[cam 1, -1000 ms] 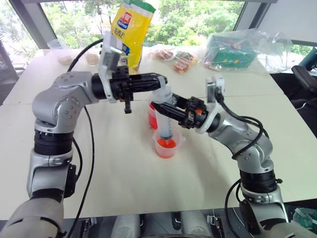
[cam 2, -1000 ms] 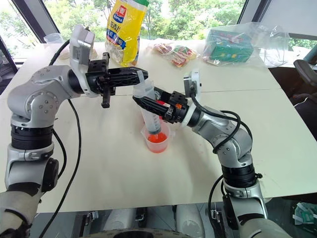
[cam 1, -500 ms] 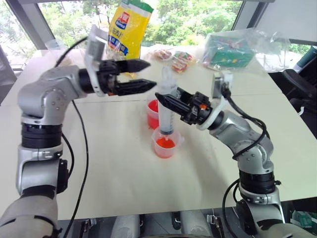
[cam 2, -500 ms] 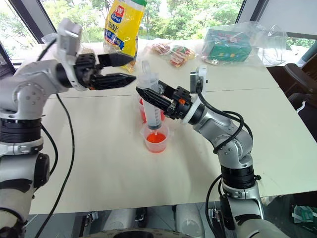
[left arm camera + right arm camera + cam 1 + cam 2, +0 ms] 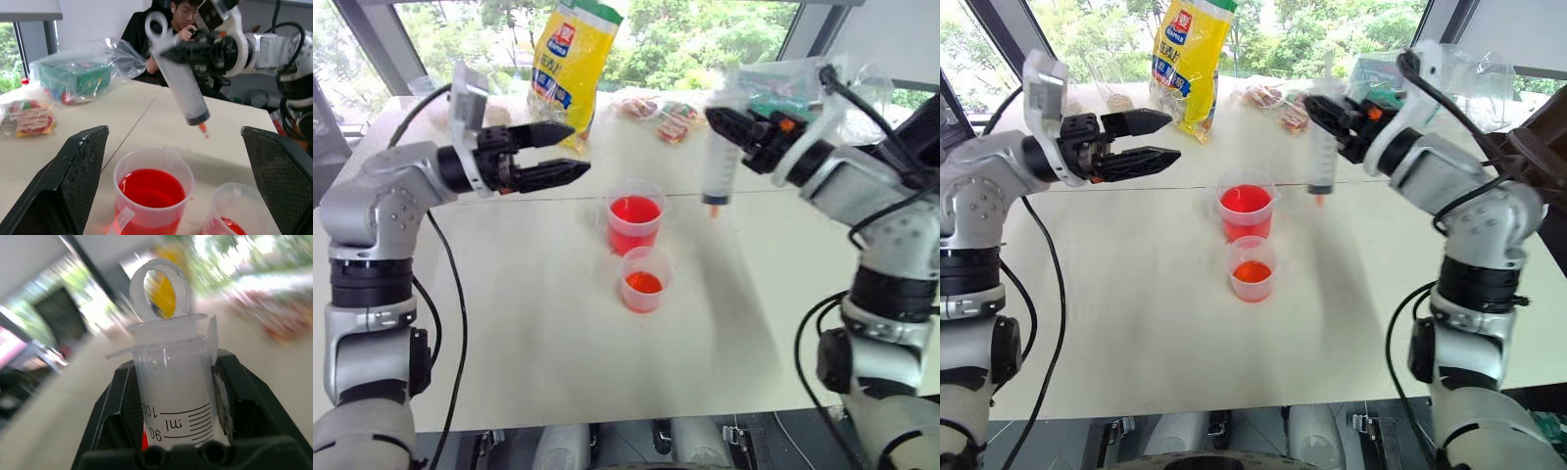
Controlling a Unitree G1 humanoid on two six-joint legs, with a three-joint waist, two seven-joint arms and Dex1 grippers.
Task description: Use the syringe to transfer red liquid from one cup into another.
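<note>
From the head cameras, the right gripper (image 5: 736,125) is carrying the syringe (image 5: 718,166) up and away from the cups, out toward the worktop's far right, where half a second ago its tip was dipping into the small cup (image 5: 644,279). Its fingers are clamped on the barrel, tip hanging down over bare tabletop. The left gripper (image 5: 570,150), closed near the plunger a second ago, is now standing wide apart, holding nothing, and drawing back toward the worktop's left side. I judge the plunger has been pushed home and the discharge into the small cup is finished; the syringe looks mostly empty.

The tall cup (image 5: 634,222), red all through, is standing mid-worktop, with the small cup just in front of it, nearly touching, red only low down. Along the far edge a yellow bag (image 5: 570,61), snack packets (image 5: 666,116) and a clear bag holding a green box (image 5: 1400,83) are lying well apart from the cups; nothing is blocking the path between syringe and cups.

In the left wrist view, the open black fingers (image 5: 73,181) are framing both cups, and the syringe (image 5: 183,93) is hanging tilted beyond them, a red drop at its tip that could fall on the table. A seated person (image 5: 168,29) is sitting beyond the table's right side.

In the right wrist view, the syringe barrel (image 5: 178,401) is sitting gripped between the pads, plunger ring pressed down near the flange.
</note>
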